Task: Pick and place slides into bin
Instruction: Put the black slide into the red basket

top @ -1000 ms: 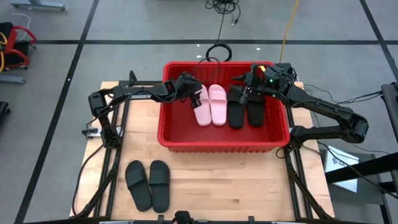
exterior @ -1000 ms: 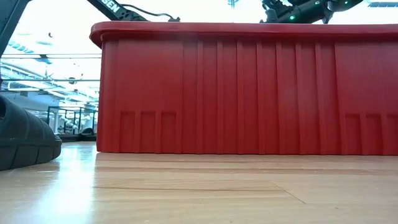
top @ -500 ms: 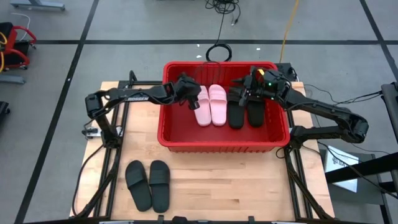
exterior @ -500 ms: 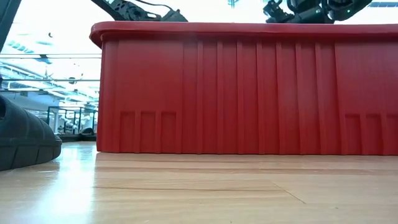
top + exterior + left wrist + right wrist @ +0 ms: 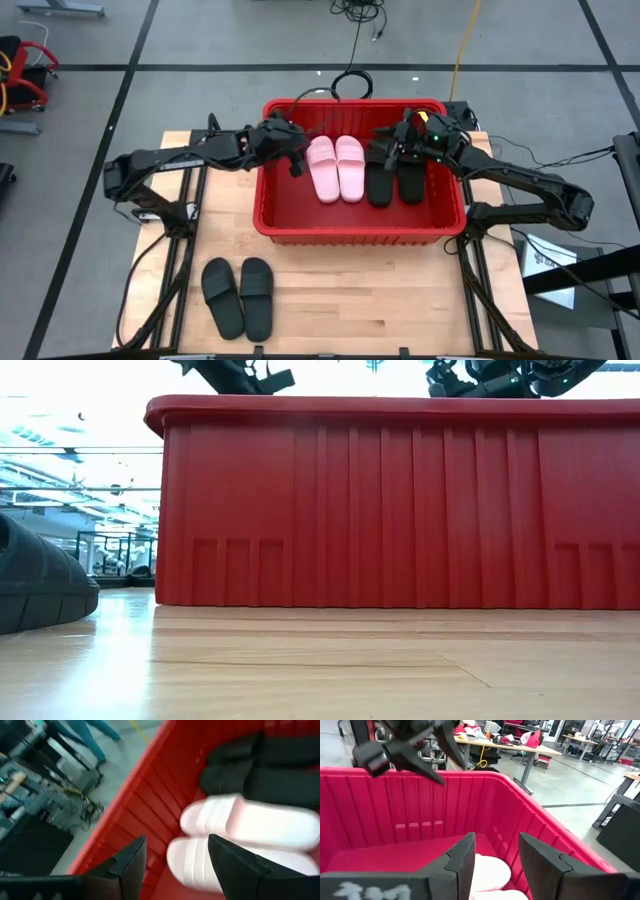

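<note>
My left tool (image 5: 293, 160) and right tool (image 5: 399, 147) both hang spread and empty over the red bin (image 5: 290, 224), where two pink slides (image 5: 337, 168) and two black slides (image 5: 393, 178) lie, while another black pair (image 5: 240, 296) waits on the surface (image 5: 380, 300).

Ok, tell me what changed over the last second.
The left gripper drew back from over the pink slides toward the bin's left wall, open and empty. The right gripper barely shifted above the black slides. The black pair on the table stayed put.
</note>
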`<action>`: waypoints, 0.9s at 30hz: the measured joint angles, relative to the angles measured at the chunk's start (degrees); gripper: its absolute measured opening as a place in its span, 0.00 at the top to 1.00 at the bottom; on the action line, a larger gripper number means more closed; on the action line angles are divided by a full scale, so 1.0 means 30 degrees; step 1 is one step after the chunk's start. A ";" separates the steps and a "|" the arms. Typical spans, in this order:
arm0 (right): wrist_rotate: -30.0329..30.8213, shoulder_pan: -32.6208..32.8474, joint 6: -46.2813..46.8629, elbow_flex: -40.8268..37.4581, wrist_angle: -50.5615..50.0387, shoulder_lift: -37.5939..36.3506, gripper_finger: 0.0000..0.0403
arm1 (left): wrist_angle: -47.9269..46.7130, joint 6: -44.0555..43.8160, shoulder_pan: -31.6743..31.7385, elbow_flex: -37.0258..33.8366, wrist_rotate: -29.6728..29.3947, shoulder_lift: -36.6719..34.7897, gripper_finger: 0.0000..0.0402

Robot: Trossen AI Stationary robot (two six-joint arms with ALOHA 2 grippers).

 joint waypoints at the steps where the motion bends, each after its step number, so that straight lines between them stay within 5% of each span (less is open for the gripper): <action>1: -0.0007 0.0085 0.0055 0.0000 -0.0018 -0.0049 0.65 | 0.0025 -0.0092 -0.0187 0.0007 0.0000 -0.0326 0.46; 16: -0.0022 0.3617 0.0912 -0.0001 -0.0033 -0.1679 0.65 | -0.3795 -0.1922 -0.4391 0.0007 -0.0087 -0.4086 0.46; 27: -0.0022 0.7041 0.1705 -0.0632 -0.0056 -0.1796 0.65 | -0.6218 -0.4972 -1.0004 0.0007 -0.4077 -0.4540 0.46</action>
